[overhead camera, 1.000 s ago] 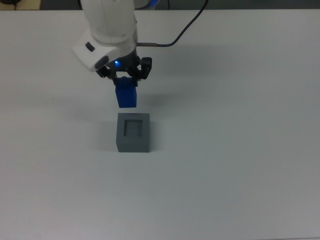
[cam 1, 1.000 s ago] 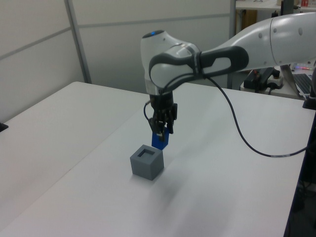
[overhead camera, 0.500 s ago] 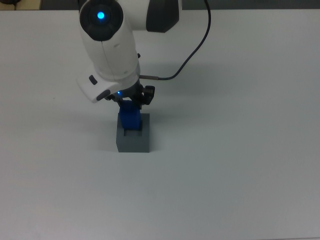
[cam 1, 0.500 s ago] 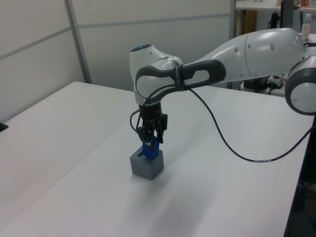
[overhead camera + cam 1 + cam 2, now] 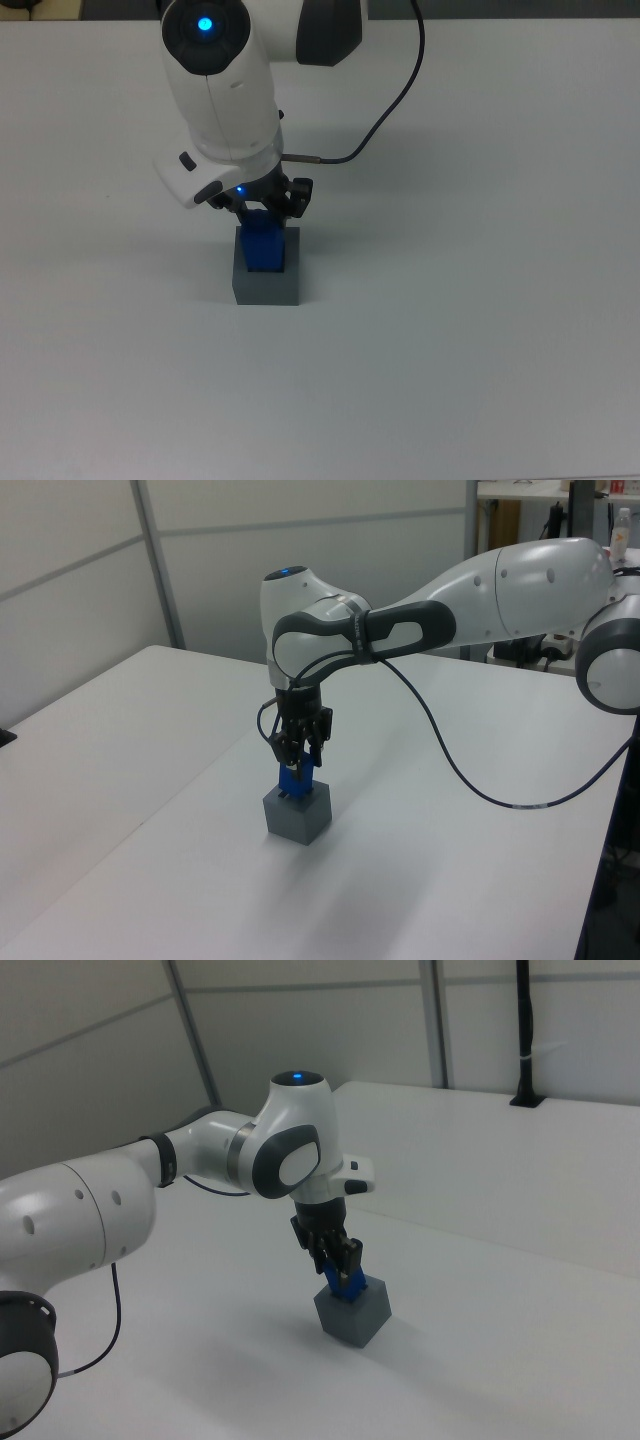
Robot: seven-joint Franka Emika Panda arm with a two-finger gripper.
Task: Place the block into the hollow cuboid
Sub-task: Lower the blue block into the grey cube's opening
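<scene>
Block: the bright blue block [image 5: 262, 248] stands upright with its lower end at the mouth of the recess of the hollow cuboid [image 5: 266, 281], the rest poking above the grey rim.
Hand: the hand [image 5: 262, 208] is right on top of it, black fingers [image 5: 300, 752] clamped on the block's upper end from both sides, pointing straight down.
Hollow cuboid: it sits flat on the white tabletop [image 5: 480, 330], grey walls showing around the blue on the near side in the top view.
Arm: the white arm [image 5: 480, 590] reaches in from the left view's right, wrist bent down over the cuboid, a blue light glowing on top.
Cable: a black cable [image 5: 390, 110] loops off the wrist, across the tabletop toward the top view's upper edge.
</scene>
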